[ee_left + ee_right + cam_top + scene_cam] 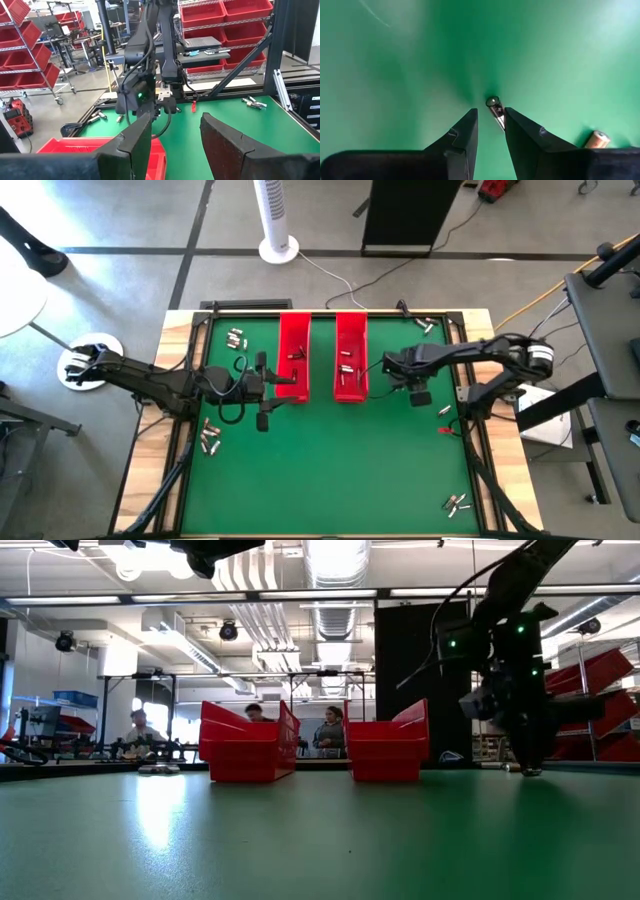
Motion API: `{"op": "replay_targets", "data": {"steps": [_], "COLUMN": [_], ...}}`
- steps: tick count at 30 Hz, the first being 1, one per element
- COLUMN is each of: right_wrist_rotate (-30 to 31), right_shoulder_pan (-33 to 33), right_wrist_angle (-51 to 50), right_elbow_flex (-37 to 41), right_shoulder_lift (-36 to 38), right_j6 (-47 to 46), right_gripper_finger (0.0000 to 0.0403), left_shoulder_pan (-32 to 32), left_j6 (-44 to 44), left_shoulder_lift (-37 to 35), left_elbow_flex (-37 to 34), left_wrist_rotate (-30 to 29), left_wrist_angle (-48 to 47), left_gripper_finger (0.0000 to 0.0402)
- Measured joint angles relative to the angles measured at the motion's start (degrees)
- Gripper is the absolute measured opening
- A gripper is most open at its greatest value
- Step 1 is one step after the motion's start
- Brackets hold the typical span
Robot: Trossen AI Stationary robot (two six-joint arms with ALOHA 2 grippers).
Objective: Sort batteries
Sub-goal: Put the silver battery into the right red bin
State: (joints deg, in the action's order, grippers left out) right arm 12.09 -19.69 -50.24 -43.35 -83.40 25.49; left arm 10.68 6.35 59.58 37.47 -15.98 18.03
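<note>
The right tool (491, 117) points straight down at the green counter (330, 470), its two fingers set narrowly apart with the tips close to the surface. One small silvery battery (495, 107) stands at the mouth of that gap, leaning against the inner edge of one finger (520, 132); the gap looks wider than the battery, so it is not clearly pinched. A second battery with a coppery end (597, 140) lies near it on the counter. In the high view this tool (420, 393) sits just beside the right red tray (350, 325), on its outer side, and a few loose batteries (445, 411) lie near it.

Other batteries are scattered in small groups: one at the far right edge (425, 325), one in the near right corner (457, 502), one at the far left (236, 338) and one at the near left (210, 438). Some already lie inside the right tray (346, 368) and inside the left red tray (293, 330). The two trays stand side by side, apart, at the far middle of the counter.

The left tool (280, 383) hangs at the near end of the left tray, fingers moderately apart with nothing between them (175, 135).

In the low view, people (328, 730) show in the room behind the trays.
</note>
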Motion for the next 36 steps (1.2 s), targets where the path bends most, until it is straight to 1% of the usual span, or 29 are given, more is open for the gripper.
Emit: {"op": "replay_targets", "data": {"steps": [8,15,21,27,36], "right_wrist_rotate": [0.0,-0.6,-3.8,-4.3,-7.6], "right_shoulder_pan": [-3.8,-4.8,-4.6,-0.4,10.8], "right_wrist_angle": [0.3,0.4,0.6,0.7,1.1], "right_elbow_flex": [0.0,0.1,0.1,0.2,-0.6], "right_shoulder_lift": [-2.6,-3.5,-3.4,-3.2,-3.0], "right_j6": [1.8,1.5,-1.8,-5.7,-14.6], "right_gripper_finger": [0.0072,0.0054,0.0030,0.0026,0.0028], "left_shoulder_pan": [0.0,0.0,-0.1,0.0,0.0], "left_j6": [1.4,3.5,3.7,3.7,3.7], "left_shoulder_lift": [1.9,3.5,3.6,3.6,3.6], "left_elbow_flex": [0.0,0.0,0.0,0.0,0.0], "left_wrist_rotate": [0.0,-0.2,-0.2,-0.2,-0.2], "left_wrist_angle": [0.2,3.3,3.6,4.0,4.9], "left_gripper_finger": [0.0149,0.0149,0.0149,0.0149,0.0149]}}
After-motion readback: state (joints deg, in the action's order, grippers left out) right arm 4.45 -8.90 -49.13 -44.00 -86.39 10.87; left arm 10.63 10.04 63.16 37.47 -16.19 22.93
